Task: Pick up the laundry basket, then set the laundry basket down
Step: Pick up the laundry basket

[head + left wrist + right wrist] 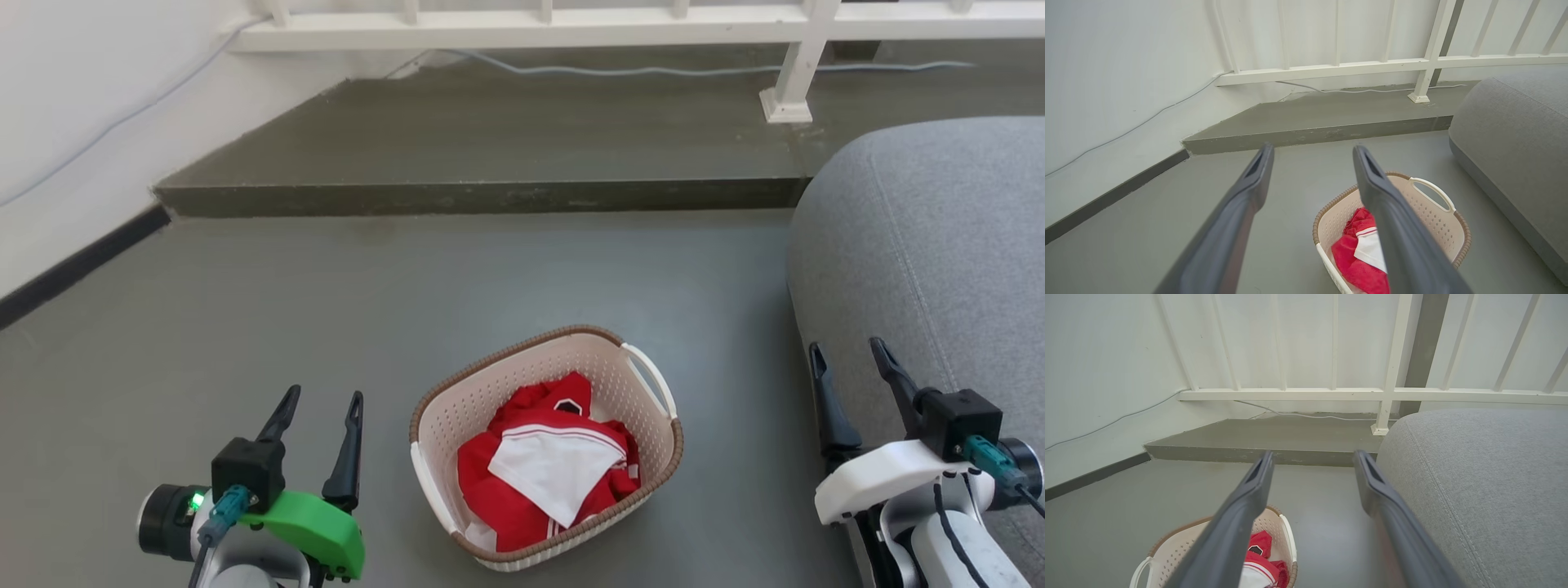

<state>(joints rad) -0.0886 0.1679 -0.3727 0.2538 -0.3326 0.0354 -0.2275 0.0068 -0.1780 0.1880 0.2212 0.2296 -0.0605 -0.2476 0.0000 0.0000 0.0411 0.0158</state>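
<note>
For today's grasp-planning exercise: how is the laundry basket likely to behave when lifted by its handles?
Probably stiff: the laundry basket is moulded perforated plastic holding its shape. Likely light: only red and white clothing lies inside. Raised by one handle alone, it would probably tilt.

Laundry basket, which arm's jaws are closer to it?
Left. The left gripper hovers just left of the laundry basket, jaws open; the right gripper sits farther off to its right, by the grey cushion.

text: none legible | labels: none | brands: none | numbers: none | signs: none
</note>
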